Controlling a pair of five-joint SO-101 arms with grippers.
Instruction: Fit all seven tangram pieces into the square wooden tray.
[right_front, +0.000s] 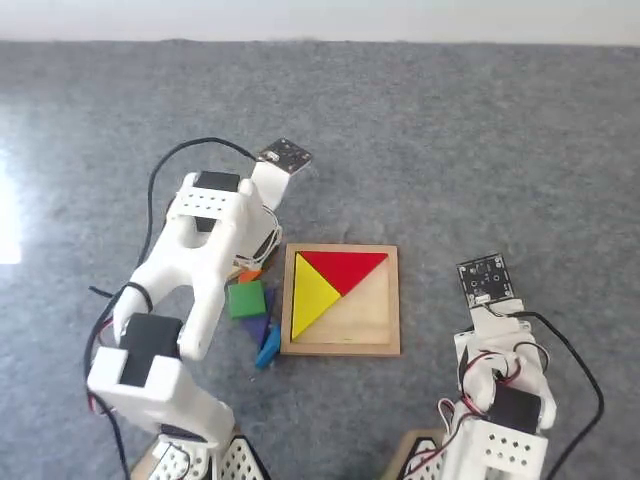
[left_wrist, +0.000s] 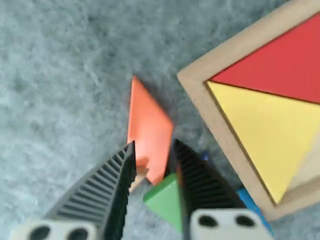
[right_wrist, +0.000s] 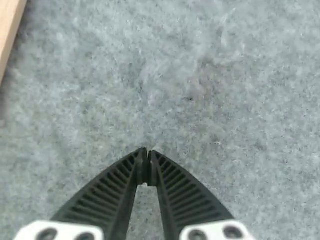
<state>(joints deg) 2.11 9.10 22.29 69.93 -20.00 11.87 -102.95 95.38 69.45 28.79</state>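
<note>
Orange parallelogram (left_wrist: 149, 132), lengthwise toward left gripper (left_wrist: 153, 146) (straddled)

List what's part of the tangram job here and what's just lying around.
Job: wooden tray; red triangle and yellow triangle inside it; orange piece, green square, purple piece and blue piece beside it; left pincer at the orange piece.
Lying about: grey mat; black cable; right pincer, shut over bare mat.
</note>
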